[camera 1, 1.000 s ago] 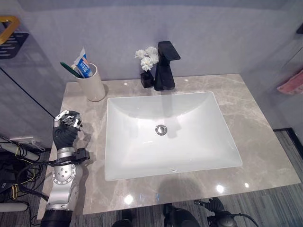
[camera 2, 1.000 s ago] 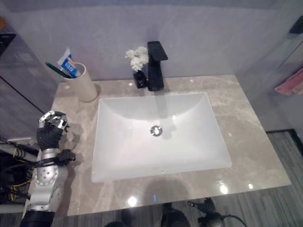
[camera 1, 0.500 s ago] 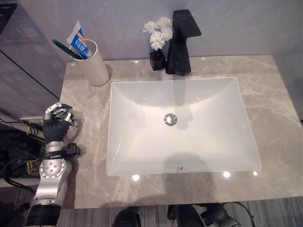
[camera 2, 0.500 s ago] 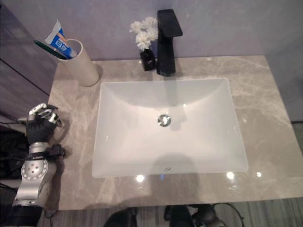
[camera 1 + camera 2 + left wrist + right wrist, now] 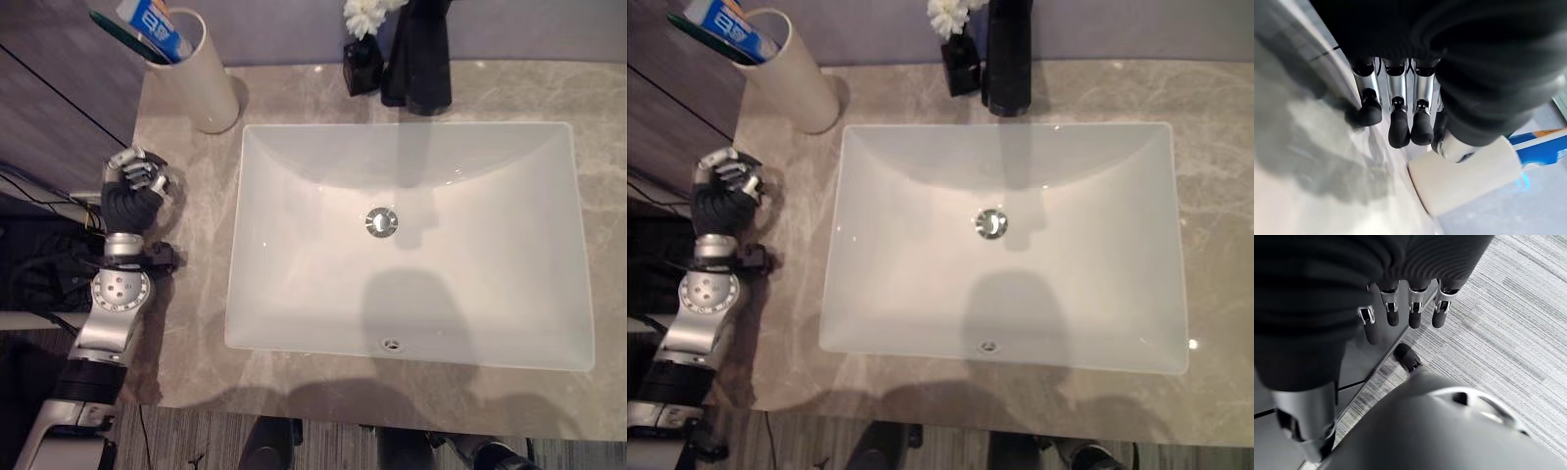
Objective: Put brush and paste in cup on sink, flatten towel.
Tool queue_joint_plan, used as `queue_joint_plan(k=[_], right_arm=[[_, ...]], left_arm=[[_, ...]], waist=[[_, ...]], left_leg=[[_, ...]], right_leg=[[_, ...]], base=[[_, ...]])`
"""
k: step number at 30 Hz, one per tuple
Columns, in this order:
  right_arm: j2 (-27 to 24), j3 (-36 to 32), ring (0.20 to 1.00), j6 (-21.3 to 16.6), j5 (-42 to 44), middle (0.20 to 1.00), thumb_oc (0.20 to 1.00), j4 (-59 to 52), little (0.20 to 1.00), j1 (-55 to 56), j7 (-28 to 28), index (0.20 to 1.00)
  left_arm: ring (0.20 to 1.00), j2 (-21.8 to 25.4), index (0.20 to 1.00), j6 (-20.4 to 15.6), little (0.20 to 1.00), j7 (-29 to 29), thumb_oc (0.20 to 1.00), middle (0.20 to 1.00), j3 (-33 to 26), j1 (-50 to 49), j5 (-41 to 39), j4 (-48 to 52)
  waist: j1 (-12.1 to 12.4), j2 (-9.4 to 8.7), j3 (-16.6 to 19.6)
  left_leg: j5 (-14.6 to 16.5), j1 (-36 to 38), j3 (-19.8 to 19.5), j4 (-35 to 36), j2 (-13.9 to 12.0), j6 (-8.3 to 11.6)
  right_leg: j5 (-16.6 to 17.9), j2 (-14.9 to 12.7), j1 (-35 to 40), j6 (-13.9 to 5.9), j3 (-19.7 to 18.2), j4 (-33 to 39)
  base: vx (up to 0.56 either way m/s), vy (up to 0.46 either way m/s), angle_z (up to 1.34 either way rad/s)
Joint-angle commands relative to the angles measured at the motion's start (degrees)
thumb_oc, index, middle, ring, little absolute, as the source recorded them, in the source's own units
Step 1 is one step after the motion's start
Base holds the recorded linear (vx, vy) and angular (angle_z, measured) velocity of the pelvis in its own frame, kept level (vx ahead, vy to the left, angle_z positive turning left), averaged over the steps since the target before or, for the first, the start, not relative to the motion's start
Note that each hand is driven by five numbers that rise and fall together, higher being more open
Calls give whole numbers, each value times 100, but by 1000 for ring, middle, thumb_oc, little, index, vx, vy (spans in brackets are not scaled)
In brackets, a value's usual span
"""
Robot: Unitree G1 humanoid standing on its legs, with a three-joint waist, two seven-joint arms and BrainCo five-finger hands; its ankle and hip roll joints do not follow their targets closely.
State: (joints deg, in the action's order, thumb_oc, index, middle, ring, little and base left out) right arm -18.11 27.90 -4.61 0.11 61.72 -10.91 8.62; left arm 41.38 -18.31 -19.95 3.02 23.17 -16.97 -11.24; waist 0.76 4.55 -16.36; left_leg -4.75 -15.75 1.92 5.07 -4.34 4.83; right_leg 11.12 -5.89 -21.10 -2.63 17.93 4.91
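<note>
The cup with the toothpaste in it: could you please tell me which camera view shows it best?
The left eye view: the cup stands whole at the counter's back left corner, toothpaste and green toothbrush poking out. The right eye view shows the same, nearer the frame's edge. The left wrist view catches only its side, past the left hand.
</note>
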Motion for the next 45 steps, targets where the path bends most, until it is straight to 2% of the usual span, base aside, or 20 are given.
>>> queue_joint_plan(k=[1, 11, 25, 34, 45], right_arm=[[497, -61, 1000, -414, 226, 1000, 1000, -335, 1000, -1294, 413, 1000], [487, -44, 1000, -433, 277, 1000, 1000, -356, 1000, -1129, 403, 1000], [436, 43, 1000, -484, 511, 1000, 1000, -457, 1000, -1101, 211, 1000], [434, -38, 1000, -472, 476, 1000, 1000, -372, 1000, -1062, 349, 1000], [476, -16, 1000, -489, 546, 1000, 1000, -420, 1000, -1042, 378, 1000]], left_arm=[[200, 475, 200, -61, 200, -340, 200, 200, 88, 634, 261, -438], [200, 751, 200, 73, 200, -535, 200, 200, 343, 1281, 404, -937], [200, 788, 200, 146, 200, -624, 200, 200, 773, 1973, 548, -1257], [200, 691, 200, 160, 200, -646, 200, 200, 998, 2275, 568, -1445], [200, 450, 200, 177, 200, -648, 200, 200, 1218, 2534, 539, -1545]], waist=[[2, -183, -13], [-150, -245, -63], [-295, -255, -103], [-364, -156, -117], [-461, -185, -123]], left_leg=[[-110, -70, 167, -7, 461, -140], [-108, -205, 207, -7, 418, -108], [-127, -308, 336, -7, 399, -108], [-103, -313, 339, -7, 406, -75], [-80, -293, 429, -7, 376, -69]], right_leg=[[-128, -325, 523, -756, -233, 9], [-101, -314, 366, -776, -303, 9], [-20, -307, 142, -785, -521, 9], [-36, -328, 133, -793, -499, 9], [-40, -269, 90, -775, -606, 9]], base=[[0, 0, 0], [0, 0, 0], [2, 5, -4], [7, 0, -1], [0, -1, 0]])
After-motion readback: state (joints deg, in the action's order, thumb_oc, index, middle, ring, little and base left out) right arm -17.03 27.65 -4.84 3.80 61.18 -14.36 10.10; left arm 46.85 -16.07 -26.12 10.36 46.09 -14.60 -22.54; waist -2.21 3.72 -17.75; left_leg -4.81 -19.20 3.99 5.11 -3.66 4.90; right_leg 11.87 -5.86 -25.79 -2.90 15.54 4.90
